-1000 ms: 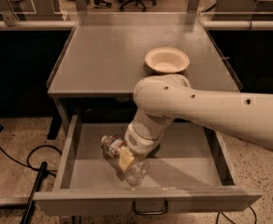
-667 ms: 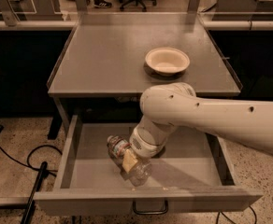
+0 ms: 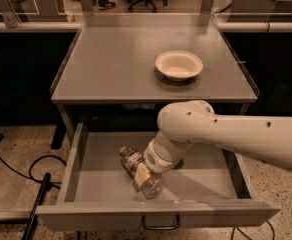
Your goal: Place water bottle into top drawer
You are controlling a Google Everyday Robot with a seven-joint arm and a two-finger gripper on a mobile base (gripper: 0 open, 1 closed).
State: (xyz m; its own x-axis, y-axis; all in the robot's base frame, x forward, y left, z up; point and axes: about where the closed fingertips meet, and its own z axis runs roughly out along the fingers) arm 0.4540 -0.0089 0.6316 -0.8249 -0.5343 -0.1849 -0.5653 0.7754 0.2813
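Camera view: the grey desk (image 3: 116, 59) carries a pale bowl (image 3: 179, 65) just right of its middle, toward the front. Below the desk's front edge the top drawer (image 3: 98, 171) is pulled out, with a dark loop handle (image 3: 161, 223) on its front wall. The white arm (image 3: 231, 134) reaches in from the right and bends down into the drawer. Its claw (image 3: 142, 176) sits low over the drawer's middle, close to the front wall, clenched on the water bottle (image 3: 132, 160). The bottle is inside the drawer, tilted, with its cap pointing back-left and its base toward the front wall. One tan finger (image 3: 141, 173) lies across its body.
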